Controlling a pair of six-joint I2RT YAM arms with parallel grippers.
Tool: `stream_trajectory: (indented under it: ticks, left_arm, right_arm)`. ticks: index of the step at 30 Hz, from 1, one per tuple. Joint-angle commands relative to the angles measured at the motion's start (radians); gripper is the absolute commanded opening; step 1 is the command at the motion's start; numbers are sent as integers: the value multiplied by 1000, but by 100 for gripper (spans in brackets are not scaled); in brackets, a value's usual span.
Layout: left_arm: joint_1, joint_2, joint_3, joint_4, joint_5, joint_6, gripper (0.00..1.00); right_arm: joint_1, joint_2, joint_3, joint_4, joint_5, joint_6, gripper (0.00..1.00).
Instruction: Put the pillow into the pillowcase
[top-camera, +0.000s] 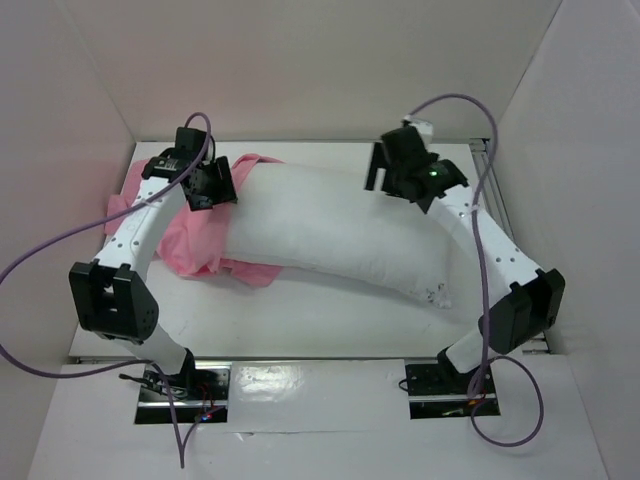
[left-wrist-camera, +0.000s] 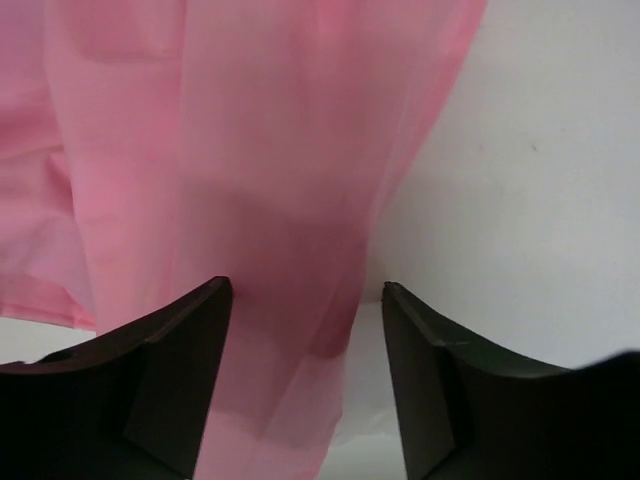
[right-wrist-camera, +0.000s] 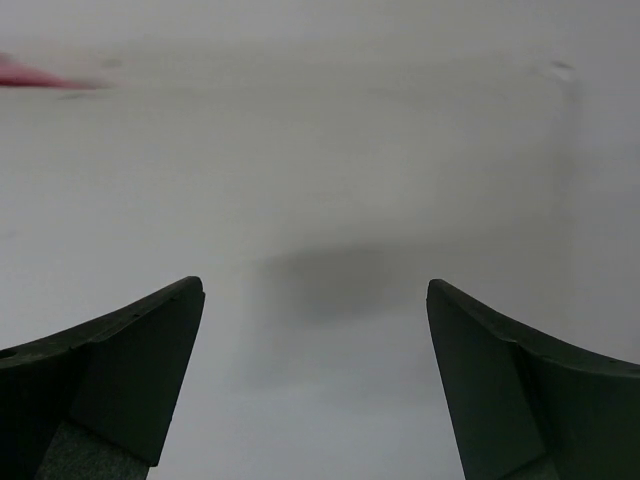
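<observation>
My left fingers (left-wrist-camera: 170, 380) stand apart, with a loose fold of the pillowcase (left-wrist-camera: 250, 150) running between them; nothing is pinched. My right fingers (right-wrist-camera: 120, 390) are spread wide over plain white and hold nothing. From the wrist view I cannot tell whether that white is pillow or table.

The pillow (top-camera: 330, 230) lies bowed across the middle of the table (top-camera: 300, 325). Its left end rests at the bunched pillowcase on the far left, and nearly all of it is bare. I cannot tell whether that end has entered the mouth at all.

If I close my left on this fold, I may catch both layers and pinch the mouth shut. I might also take only one slick layer, which would slide out. If I push the pillow from the right with the case unheld, I would likely shove the whole heap left instead of feeding it in.

The pink heap sits near the left wall (top-camera: 60, 150), so there is little room to pull that way. My right fingers are well left of the far right corner. The near strip of table, between the pillow and my bases, is the freest ground. My left cable (top-camera: 50, 250) loops wide off to the left.
</observation>
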Motion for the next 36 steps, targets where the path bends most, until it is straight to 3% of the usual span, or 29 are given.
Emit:
stream_trajectory:
  ticks: [1, 3, 4, 5, 7, 10, 12, 13, 15, 16, 19, 21, 25, 28, 34, 36]
  left_arm:
    - [-15, 8, 74, 22, -77, -11, 71]
    - [-24, 22, 74, 22, -22, -11, 54]
    - [-33, 32, 85, 32, -10, -2, 30]
    - [-42, 42, 85, 32, -1, -2, 18]
    - [-51, 58, 119, 32, 33, -2, 1]
    - [-76, 82, 143, 23, 85, -2, 0]
    - [-107, 105, 178, 23, 118, 8, 0]
    - [-131, 116, 191, 23, 157, 8, 0]
    - [-160, 160, 244, 23, 206, 8, 0]
    - [-198, 179, 272, 13, 255, 8, 0]
    - [-262, 274, 451, -61, 285, 8, 0]
    - [-320, 327, 656, -113, 318, 8, 0]
    - [-357, 417, 928, -175, 418, -23, 0]
    - [-342, 398, 848, -83, 449, -66, 0]
    - [-312, 407, 645, -69, 406, -80, 0]
    - [-312, 407, 611, -69, 397, -57, 5]
  right_arm:
    - [-220, -86, -135, -108, -38, 31, 99]
    - [-314, -123, -201, -88, -142, 18, 99]
    - [-381, -132, -273, -74, -175, 18, 99]
    - [-408, -141, -308, -42, -241, 18, 99]
    - [-454, -150, -414, 1, -307, 27, 99]
    - [-454, -150, -532, 110, -409, 59, 96]
    - [-443, -138, -583, 218, -529, 77, 83]
    - [-422, -128, -623, 263, -583, 105, 46]
    - [-391, -127, -652, 410, -755, 142, 11]
    - [-362, -141, -652, 450, -791, 187, 0]
    - [-310, -184, -529, 509, -814, 219, 0]
    - [-295, -230, -426, 460, -771, 209, 0]
    - [-273, -313, -202, 384, -688, 162, 0]
    - [-252, -370, -230, 339, -615, 153, 0]
    - [-241, -466, -555, 302, -520, 162, 0]
    - [-229, -485, -615, 302, -487, 153, 0]
